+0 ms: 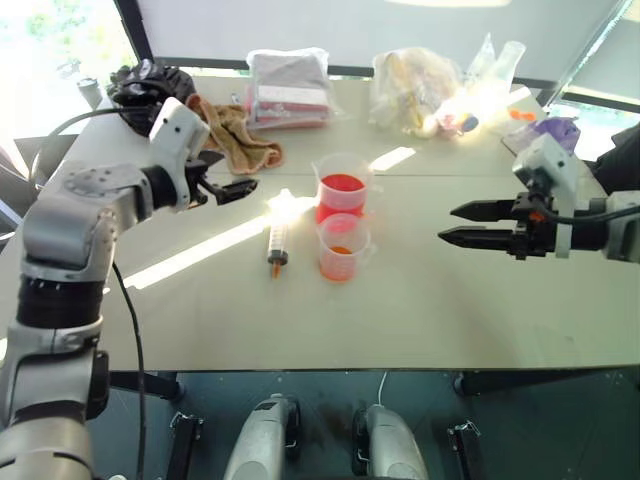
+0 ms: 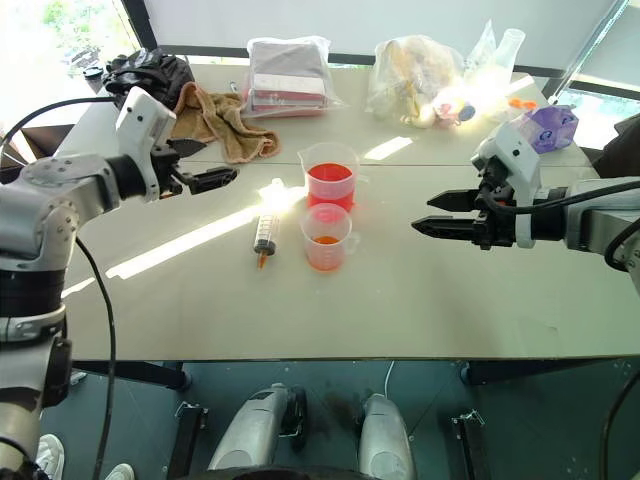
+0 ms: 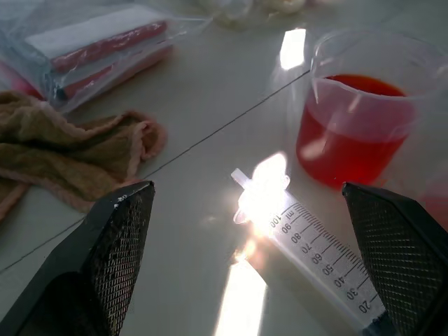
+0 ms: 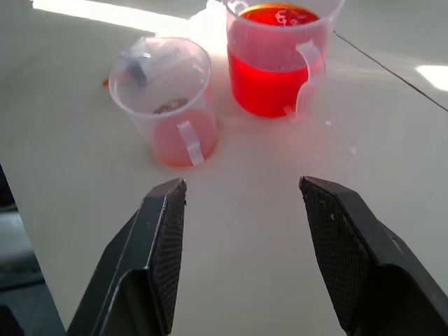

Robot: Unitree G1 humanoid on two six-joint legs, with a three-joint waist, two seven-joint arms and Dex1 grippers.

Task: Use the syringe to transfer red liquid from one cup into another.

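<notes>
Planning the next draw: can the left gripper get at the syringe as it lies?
Probably yes. The left gripper is open above the table, and the syringe lies flat and free just beside it, with both beakers on its far side.

Pale table (image 1: 450, 320) under sunlit streaks, bright windows (image 1: 60, 45) behind, dark floor (image 1: 540, 430) below.

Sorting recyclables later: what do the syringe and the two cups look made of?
Syringe: clear, glossy plastic by the look; printed scale, bright glare.
Larger cup and smaller cup: translucent, slightly frosted plastic, it seems; red liquid shows through the walls.
</notes>
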